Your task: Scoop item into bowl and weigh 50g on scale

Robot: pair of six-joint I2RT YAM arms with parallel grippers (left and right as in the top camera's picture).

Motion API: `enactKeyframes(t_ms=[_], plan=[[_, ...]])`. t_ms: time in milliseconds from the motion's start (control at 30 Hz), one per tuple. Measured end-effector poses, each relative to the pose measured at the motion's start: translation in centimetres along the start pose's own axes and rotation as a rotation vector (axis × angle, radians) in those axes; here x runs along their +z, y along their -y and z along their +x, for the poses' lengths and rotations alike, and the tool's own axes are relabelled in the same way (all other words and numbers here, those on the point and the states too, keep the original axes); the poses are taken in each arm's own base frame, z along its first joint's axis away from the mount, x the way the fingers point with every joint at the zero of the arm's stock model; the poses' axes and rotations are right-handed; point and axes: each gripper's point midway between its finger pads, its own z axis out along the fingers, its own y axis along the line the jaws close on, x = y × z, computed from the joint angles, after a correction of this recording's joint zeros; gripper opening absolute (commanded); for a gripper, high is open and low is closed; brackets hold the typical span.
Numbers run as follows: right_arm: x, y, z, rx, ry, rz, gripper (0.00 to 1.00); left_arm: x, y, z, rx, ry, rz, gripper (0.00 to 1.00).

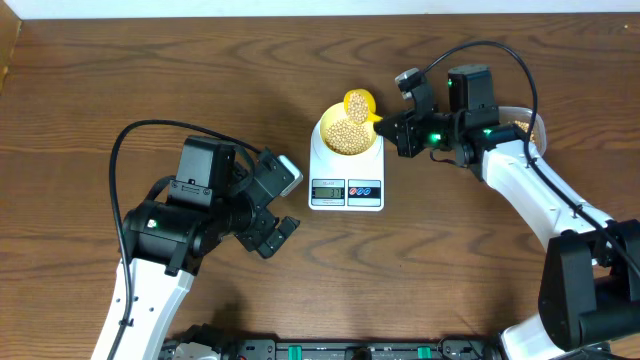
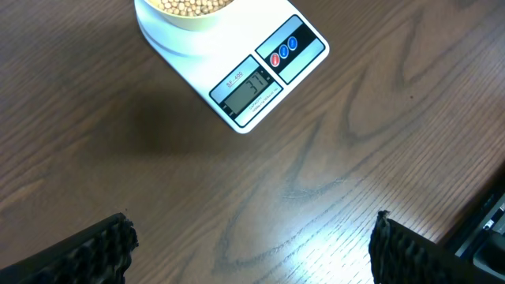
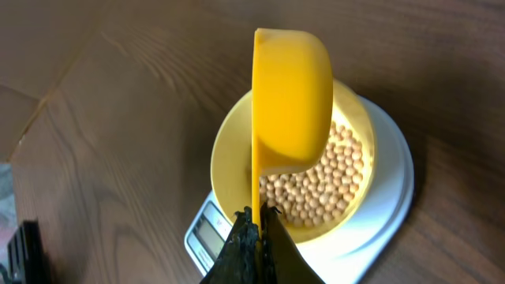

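The white scale (image 1: 346,175) stands mid-table with its display (image 1: 328,190) facing the front. The pale-yellow bowl (image 1: 330,127) sits on it, holding many tan beans (image 1: 347,136). My right gripper (image 1: 392,124) is shut on the handle of a bright yellow scoop (image 1: 359,103), which is turned on its side over the bowl's far edge. In the right wrist view the scoop (image 3: 290,95) hangs over the bowl (image 3: 230,150) and beans (image 3: 323,185). My left gripper (image 1: 283,203) is open and empty, left of the scale; its view shows the scale (image 2: 260,75) and bowl (image 2: 185,16).
A clear tub of beans (image 1: 528,125) stands behind my right arm at the right, mostly hidden. Bare wooden table lies left and in front of the scale. A black rail runs along the front edge (image 1: 340,350).
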Motion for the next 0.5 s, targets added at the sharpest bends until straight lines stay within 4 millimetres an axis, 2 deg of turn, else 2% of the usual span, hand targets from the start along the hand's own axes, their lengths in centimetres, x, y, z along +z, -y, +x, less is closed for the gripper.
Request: enactKeyframes(t_ms=[500], plan=[[0.0,0.0,0.18,-0.054,-0.007,0.0,0.01,0.0,0.0,0.0,0.0,0.0,0.0,0.97]])
